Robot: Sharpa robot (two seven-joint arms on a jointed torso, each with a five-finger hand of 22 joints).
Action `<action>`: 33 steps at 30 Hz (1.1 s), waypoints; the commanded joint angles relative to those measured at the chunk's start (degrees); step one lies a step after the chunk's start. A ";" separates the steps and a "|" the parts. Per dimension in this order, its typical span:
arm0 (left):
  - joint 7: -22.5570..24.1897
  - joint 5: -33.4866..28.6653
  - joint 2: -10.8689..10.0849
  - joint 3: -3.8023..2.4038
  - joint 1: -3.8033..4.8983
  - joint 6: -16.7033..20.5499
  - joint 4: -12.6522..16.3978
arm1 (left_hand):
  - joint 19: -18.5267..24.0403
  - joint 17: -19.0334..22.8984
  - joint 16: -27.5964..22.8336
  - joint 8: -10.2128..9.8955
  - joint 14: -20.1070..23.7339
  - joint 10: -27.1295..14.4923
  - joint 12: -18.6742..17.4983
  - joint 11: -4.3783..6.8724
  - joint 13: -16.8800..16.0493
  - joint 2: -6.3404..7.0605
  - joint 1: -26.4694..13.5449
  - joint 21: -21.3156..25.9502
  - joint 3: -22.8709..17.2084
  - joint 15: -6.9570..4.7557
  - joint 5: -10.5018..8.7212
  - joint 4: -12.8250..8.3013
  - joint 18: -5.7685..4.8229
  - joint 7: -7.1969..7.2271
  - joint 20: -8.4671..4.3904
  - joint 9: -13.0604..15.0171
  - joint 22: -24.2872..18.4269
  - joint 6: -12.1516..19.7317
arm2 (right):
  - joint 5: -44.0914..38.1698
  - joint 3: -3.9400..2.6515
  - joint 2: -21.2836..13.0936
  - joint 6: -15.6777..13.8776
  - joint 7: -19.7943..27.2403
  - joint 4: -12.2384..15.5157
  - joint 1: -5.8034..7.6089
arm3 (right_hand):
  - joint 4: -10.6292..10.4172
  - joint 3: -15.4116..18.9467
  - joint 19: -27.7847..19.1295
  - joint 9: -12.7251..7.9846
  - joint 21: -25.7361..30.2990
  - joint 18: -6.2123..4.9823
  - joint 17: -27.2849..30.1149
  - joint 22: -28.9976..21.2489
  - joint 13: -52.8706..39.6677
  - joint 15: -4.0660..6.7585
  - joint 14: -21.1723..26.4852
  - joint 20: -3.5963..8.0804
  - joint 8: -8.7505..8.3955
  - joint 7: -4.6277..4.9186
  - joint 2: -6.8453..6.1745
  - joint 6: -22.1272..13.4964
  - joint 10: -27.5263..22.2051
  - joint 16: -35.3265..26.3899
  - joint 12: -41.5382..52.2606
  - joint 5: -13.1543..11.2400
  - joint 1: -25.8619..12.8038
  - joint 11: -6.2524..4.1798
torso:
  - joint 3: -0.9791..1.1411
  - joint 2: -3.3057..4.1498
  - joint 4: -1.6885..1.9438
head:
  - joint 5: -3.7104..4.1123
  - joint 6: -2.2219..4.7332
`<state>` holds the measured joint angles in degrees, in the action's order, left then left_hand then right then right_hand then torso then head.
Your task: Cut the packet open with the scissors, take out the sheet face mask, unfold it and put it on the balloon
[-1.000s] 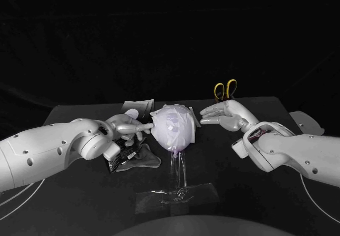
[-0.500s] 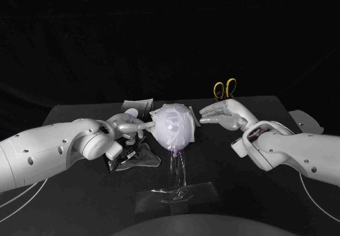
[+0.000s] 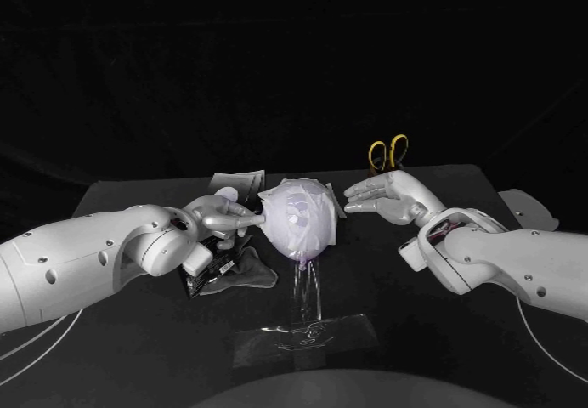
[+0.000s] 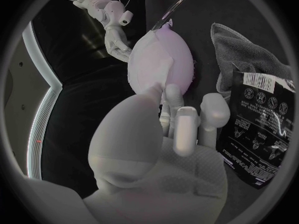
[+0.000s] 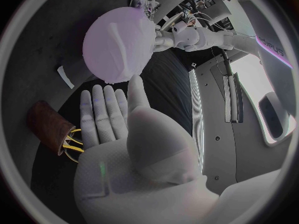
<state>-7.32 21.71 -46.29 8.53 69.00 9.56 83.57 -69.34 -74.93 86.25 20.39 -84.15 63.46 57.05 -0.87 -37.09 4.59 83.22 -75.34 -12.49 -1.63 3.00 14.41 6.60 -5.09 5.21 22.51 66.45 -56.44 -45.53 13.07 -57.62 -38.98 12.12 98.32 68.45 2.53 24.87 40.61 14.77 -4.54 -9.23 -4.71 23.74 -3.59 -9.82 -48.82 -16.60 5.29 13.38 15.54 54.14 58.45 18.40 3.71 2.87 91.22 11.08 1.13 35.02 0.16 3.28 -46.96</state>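
Barely moved since a second ago, our left hand (image 3: 221,217) has stayed at about the same height on the balloon (image 3: 307,242). A clear stand (image 3: 304,327) by the table's (image 3: 416,340) near edge carries it; packet (image 4: 258,129) and grey cloth (image 3: 251,274) lie under our left arm. Left fingertips (image 4: 171,97) touch the draped sheet mask (image 3: 291,204), pinching or not we cannot tell; right hand (image 3: 390,198) hovers flat, empty; scissors (image 3: 390,155) stand at the far edge

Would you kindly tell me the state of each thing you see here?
balloon: inflated, upright on its clear stand.
sheet face mask: unfolded, draped over the balloon.
packet: lying flat on the table.
scissors: standing handles-up in a holder, untouched.
left hand: fingers touching the mask-covered balloon.
right hand: open, beside the balloon, holding nothing.
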 commanded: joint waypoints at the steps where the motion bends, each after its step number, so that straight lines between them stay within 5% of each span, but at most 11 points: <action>1: 1.27 -1.76 0.10 -0.06 0.01 -1.06 0.00 | -0.65 -1.72 0.42 0.64 -1.21 0.85 0.31 0.23 -0.69 -0.68 2.35 -0.65 -1.66 -0.79 -0.18 -0.80 -0.78 0.36 -0.14 0.27 0.48 -1.09 | -0.75 -0.02 0.06 0.16 0.42 0.02 -0.04 | 0.31 1.47 0.31 -0.09 0.04 -0.96 0.07 -0.05 0.00 -0.15 0.13 0.11 -0.21 0.80 0.62 0.09 0.05 -0.24 0.02 0.27 -0.42 0.19 | 0.02 0.00 -0.01 | -0.04 -0.05; 13: 1.30 -3.53 0.22 -0.06 0.01 -0.97 -0.20 | -1.96 -3.53 0.87 1.71 -1.96 3.11 1.15 0.80 -2.65 -0.19 3.34 -1.66 -3.29 -1.32 -0.18 -0.75 -1.15 1.04 -0.62 0.98 2.00 -2.34 | -0.73 -0.02 0.06 0.01 0.46 0.02 -0.06 | 0.34 1.48 0.30 -0.12 0.08 -0.94 0.09 -0.09 -0.01 -0.16 0.14 0.11 -0.21 0.80 0.63 0.13 0.07 -0.31 0.02 0.22 -0.50 0.19 | 0.03 0.00 -0.03 | -0.03 -0.10; 20: 1.65 -4.56 0.26 -0.06 0.01 0.52 -0.23 | -3.74 -6.25 1.53 3.46 -3.06 6.28 1.83 1.41 -5.12 0.28 4.98 -3.02 -7.66 -2.01 -0.16 -1.60 -1.60 1.51 -1.30 2.87 3.96 -2.51 | -0.71 -0.02 0.06 -0.01 0.49 0.03 -0.07 | 0.37 1.49 0.30 -0.13 0.10 -0.94 0.09 -0.12 -0.01 -0.16 0.14 0.11 -0.21 0.80 0.63 0.16 0.08 -0.35 0.03 0.19 -0.56 0.19 | 0.03 0.00 0.00 | -0.13 -0.20; 28: -0.10 -4.01 0.28 -0.06 0.01 2.26 -0.19 | -5.20 -7.93 1.83 6.53 -3.76 8.78 2.05 1.41 -7.63 4.74 1.97 -4.27 -20.41 -1.91 0.11 -3.70 -1.99 1.07 -1.90 7.21 5.74 -1.43 | -0.70 -0.02 0.02 -0.05 0.58 0.03 -0.07 | 0.39 1.49 0.30 -0.15 0.12 -0.93 0.10 -0.15 -0.01 -0.17 0.14 0.11 -0.21 0.80 0.63 0.18 0.09 -0.38 0.03 0.17 -0.60 0.18 | 0.03 -0.02 0.00 | -0.36 -0.34; 30: -1.39 -3.32 0.23 -0.05 0.01 2.77 -0.10 | -5.08 -8.83 2.04 7.40 -4.11 9.35 2.43 1.35 -8.37 7.28 -1.81 -4.34 -27.34 -1.98 0.18 -5.47 -1.95 0.69 -2.05 8.68 5.73 -1.49 | -0.69 -0.02 0.02 -0.09 0.62 0.03 -0.08 | 0.39 1.49 0.30 -0.15 0.12 -0.93 0.10 -0.15 -0.01 -0.17 0.14 0.11 -0.21 0.80 0.63 0.18 0.09 -0.38 0.03 0.17 -0.60 0.18 | 0.02 -0.02 0.01 | -0.37 -0.34; 33: -3.23 -2.39 0.17 -0.05 0.01 3.21 0.01 | -5.26 -9.15 2.08 8.13 -4.23 9.62 2.59 1.49 -8.69 8.51 -4.31 -4.56 -31.54 -2.08 0.55 -8.26 -1.99 1.15 -2.13 9.93 6.00 -1.49 | -0.66 -0.02 0.03 -0.12 0.66 0.02 -0.08 | 0.39 1.49 0.30 -0.15 0.12 -0.93 0.10 -0.15 -0.01 -0.17 0.14 0.11 -0.21 0.80 0.63 0.18 0.09 -0.38 0.03 0.17 -0.60 0.18 | 0.02 -0.01 0.01 | -0.46 -0.35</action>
<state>-7.94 18.23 -46.18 8.52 68.99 11.30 83.37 -74.34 -74.95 88.04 28.23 -83.96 69.88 59.42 -2.06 -45.75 13.08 79.19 -79.75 -40.53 -3.27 3.19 9.28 5.62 -3.92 3.29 25.74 72.37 -57.99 -45.53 13.07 -57.62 -39.09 12.18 98.31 68.41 2.69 25.03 40.61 14.71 -4.54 -9.72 -4.67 23.65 -3.59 -9.82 -48.82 -16.60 5.29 13.33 15.54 54.26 58.45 18.41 3.71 2.87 91.22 11.08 1.16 34.99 0.16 2.90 -47.30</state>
